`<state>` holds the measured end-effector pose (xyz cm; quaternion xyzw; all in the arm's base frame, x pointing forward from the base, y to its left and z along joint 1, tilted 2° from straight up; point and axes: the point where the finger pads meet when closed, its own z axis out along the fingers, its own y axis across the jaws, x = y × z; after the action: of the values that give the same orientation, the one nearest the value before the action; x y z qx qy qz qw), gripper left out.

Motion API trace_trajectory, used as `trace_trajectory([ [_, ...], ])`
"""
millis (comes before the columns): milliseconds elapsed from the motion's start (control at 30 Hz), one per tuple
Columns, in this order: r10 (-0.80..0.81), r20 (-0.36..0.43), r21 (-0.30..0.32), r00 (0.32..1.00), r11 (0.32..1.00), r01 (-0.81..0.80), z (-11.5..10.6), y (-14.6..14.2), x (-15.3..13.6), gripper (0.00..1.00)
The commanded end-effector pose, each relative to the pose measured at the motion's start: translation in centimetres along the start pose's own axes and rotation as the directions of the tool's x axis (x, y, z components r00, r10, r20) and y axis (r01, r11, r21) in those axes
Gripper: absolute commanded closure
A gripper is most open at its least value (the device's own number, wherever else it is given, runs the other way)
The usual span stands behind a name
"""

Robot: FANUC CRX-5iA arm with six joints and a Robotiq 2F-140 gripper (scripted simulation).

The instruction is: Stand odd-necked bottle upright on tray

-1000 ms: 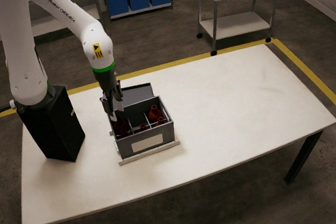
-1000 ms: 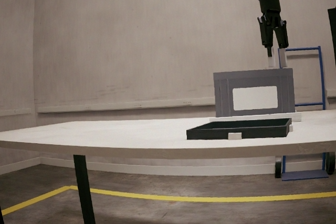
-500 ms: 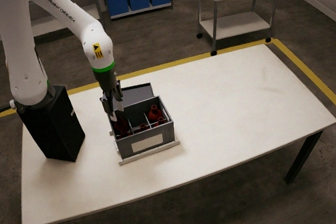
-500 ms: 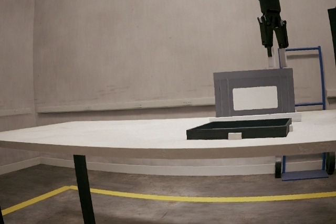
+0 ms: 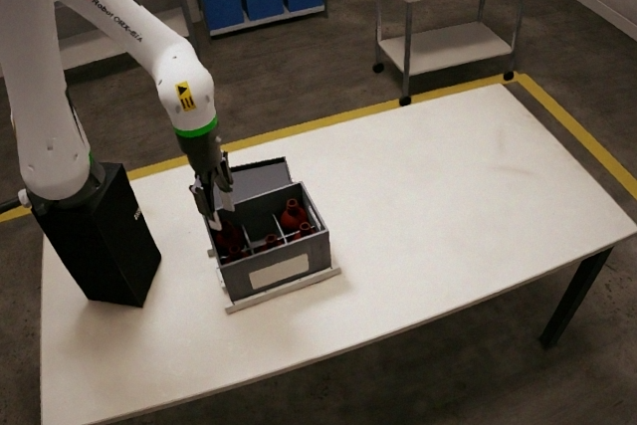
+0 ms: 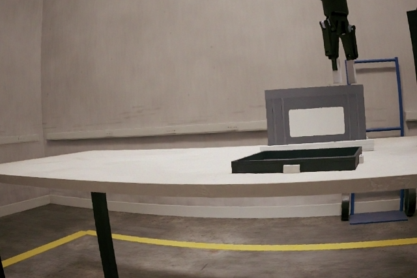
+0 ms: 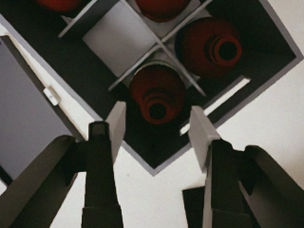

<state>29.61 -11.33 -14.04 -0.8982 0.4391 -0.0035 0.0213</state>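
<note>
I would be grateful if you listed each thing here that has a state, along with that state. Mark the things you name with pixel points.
Gripper (image 5: 222, 217) (image 6: 344, 82) (image 7: 158, 118): partly open, holding nothing.
Crate (image 5: 318, 247) (image 6: 316, 98) (image 7: 280, 76): upright, uncovered.
Bottles (image 5: 293, 217) (image 7: 201, 43): standing in the crate.
Tray (image 5: 262, 165) (image 6: 292, 163) (image 7: 33, 102): flat, without a bottle.

White arm (image 5: 125, 19) – green rings – red-black lettering
</note>
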Motion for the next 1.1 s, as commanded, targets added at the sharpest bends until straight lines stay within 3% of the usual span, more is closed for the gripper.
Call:
trace_trajectory([
  [0, 0.0, -0.001, 0.001, 1.0, 1.0, 0.0, 0.0, 0.0, 0.0, 0.56],
  [1067, 0.0, -0.001, 0.001, 1.0, 1.0, 0.0, 1.3, 0.0, 0.0, 0.56],
])
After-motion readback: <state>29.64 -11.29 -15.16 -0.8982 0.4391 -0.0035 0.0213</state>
